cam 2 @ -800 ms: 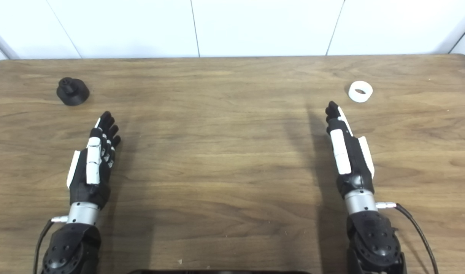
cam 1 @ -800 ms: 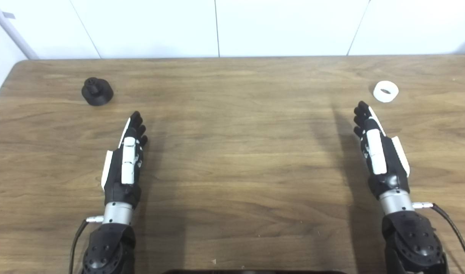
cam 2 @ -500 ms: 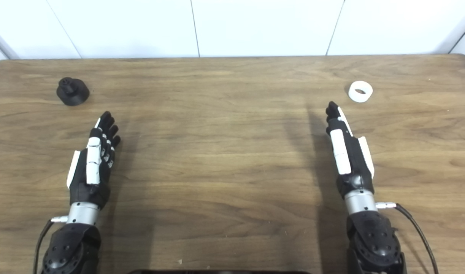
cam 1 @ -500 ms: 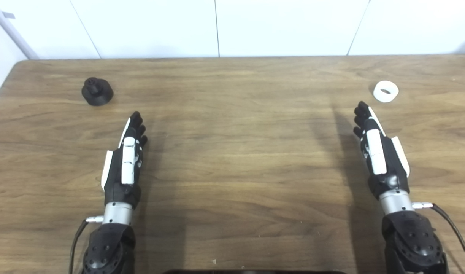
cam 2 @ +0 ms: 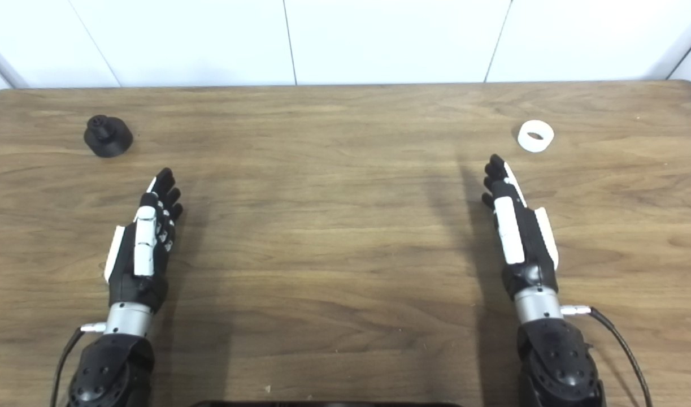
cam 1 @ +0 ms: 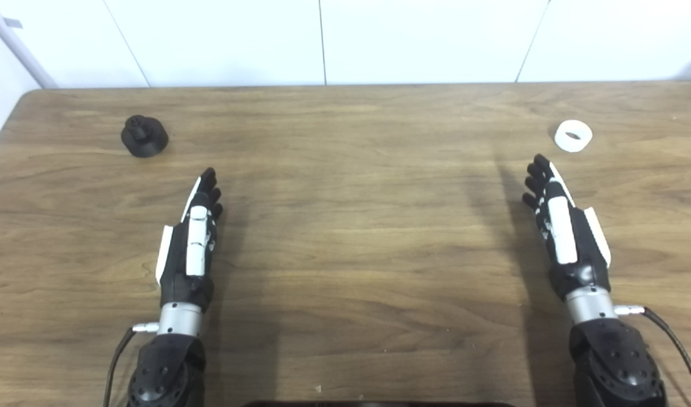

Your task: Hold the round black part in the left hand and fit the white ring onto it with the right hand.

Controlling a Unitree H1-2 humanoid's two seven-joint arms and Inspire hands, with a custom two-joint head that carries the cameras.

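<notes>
Round black part (cam 1: 144, 136), with a small knob on top, standing on the wooden table (cam 1: 345, 226) beyond and to the outer side of the left hand (cam 1: 189, 243), well apart from its fingertips. White ring (cam 1: 573, 136) lying flat just beyond and slightly outward of the right hand (cam 1: 565, 229), near its fingertips but not touching. Both hands extended over the table, fingers straight and slightly spread, holding nothing. Pale wall panels (cam 1: 322, 39) behind the far table edge.
</notes>
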